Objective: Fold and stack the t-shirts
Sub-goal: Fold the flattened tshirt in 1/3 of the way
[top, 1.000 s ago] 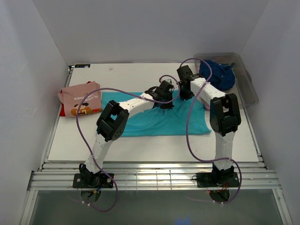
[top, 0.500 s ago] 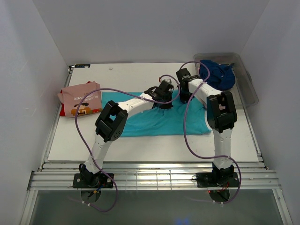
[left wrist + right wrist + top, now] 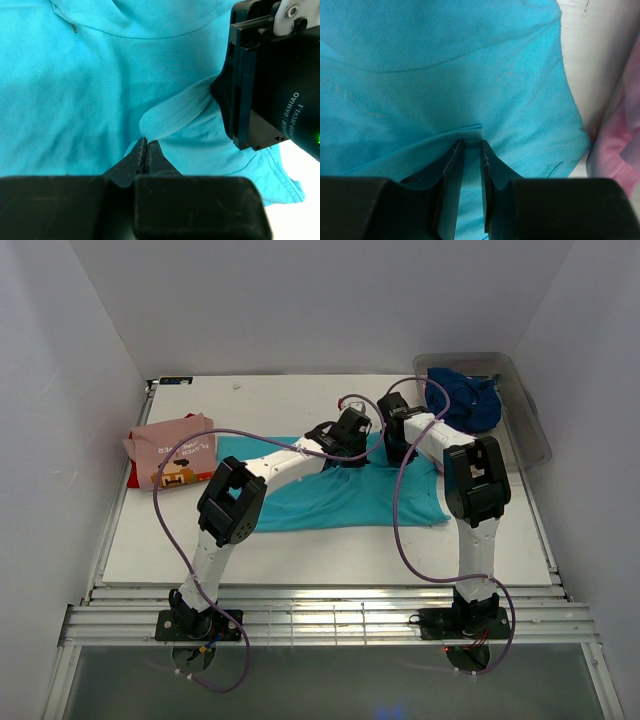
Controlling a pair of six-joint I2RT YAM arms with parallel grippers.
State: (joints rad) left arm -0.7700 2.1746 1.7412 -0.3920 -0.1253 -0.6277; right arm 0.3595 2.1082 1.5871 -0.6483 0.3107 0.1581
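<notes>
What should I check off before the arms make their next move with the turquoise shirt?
1. Left end effector gripping the turquoise shirt: ok, shut on a raised fold.
2. Right end effector gripping it: cannot tell; cloth fills its narrow gap.
3. Clearance between the two: cannot tell; they sit very close together.
4. Shirt lying flat: not ok, rumpled around the grips.
5. Folded pink shirt out of the way at the left of the table: ok.
</notes>
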